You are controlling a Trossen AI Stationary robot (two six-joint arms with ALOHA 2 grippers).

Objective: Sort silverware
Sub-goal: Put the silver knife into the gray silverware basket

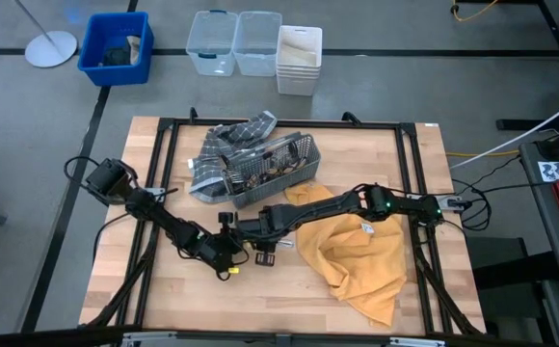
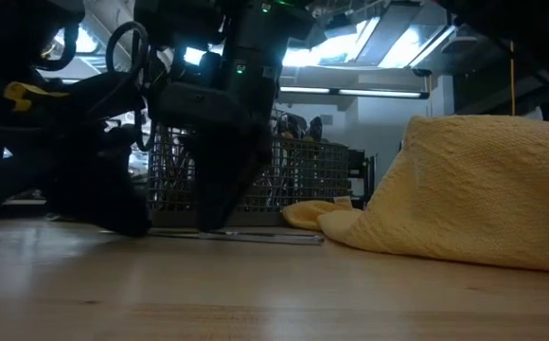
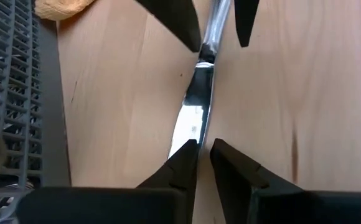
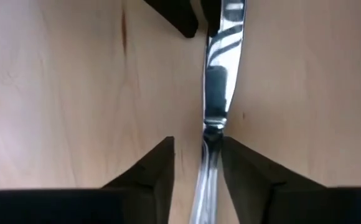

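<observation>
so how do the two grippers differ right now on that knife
The left gripper sits at the blade end of the knife, fingers nearly together; the right gripper straddles the handle end with fingers spread and a gap on one side. Both are down at the wooden table, facing each other along the knife.

Silver knife [image 3: 196, 106]; yellow cloth [image 1: 357, 255]

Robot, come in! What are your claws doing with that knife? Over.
Right gripper open astride knife. Left gripper at blade tip, grip unclear. Knife flat on table. Nothing in the way.
</observation>
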